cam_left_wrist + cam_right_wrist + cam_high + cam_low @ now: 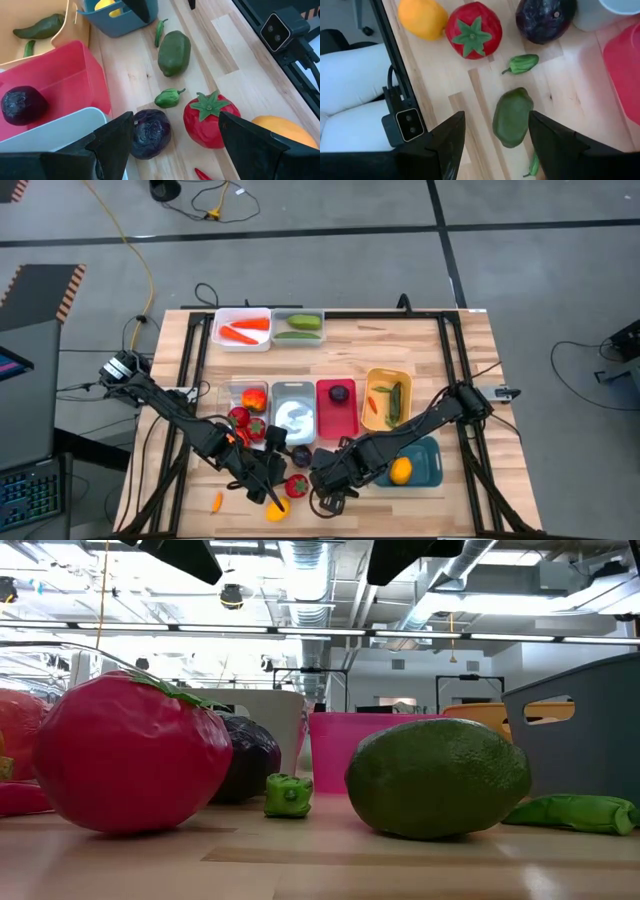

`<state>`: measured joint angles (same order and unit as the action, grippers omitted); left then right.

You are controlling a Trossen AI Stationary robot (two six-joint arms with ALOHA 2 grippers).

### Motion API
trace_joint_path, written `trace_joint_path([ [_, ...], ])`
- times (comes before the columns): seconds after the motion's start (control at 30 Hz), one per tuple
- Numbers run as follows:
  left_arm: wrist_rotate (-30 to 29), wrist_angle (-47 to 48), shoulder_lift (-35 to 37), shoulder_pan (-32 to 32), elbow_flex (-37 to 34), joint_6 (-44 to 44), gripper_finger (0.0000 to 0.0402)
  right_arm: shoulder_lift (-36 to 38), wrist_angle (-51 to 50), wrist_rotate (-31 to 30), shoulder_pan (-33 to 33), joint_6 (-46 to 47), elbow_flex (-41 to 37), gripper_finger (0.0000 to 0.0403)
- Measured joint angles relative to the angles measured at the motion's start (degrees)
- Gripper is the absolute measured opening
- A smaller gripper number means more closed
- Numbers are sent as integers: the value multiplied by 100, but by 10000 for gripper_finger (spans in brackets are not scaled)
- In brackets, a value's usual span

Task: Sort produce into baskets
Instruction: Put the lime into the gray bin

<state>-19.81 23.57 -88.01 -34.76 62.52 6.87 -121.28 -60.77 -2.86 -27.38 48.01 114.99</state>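
Observation:
Loose produce lies near the table's front edge: a red tomato (207, 120), a dark purple vegetable (150, 132), a small green pepper (169, 97), a large green fruit (512, 117) and an orange fruit (422, 17). My left gripper (172, 145) hangs open above the purple vegetable and the tomato, touching neither. My right gripper (497, 150) hangs open over the green fruit, which lies on the wood beyond its fingertips. In the high view the left gripper (268, 485) and the right gripper (325, 485) stand close together, in front of the baskets.
Baskets stand in a row behind the grippers: clear (245, 398), silver-grey (293, 413), red (337, 408), yellow (386, 398) and teal (415, 463) holding a yellow fruit. White (243, 328) and clear (298, 327) baskets sit at the far edge. A small camera (405, 122) sits at the front edge.

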Motion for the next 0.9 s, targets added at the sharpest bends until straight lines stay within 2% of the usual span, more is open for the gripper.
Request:
trace_joint_path([
  [0.33,-2,0,0,2,0,-2,281,-1,-4,300,204,-17,1,245],
  [0.9,-11,-2,-7,2,0,-13,281,1,-221,143,433,-343,-1,245],
])
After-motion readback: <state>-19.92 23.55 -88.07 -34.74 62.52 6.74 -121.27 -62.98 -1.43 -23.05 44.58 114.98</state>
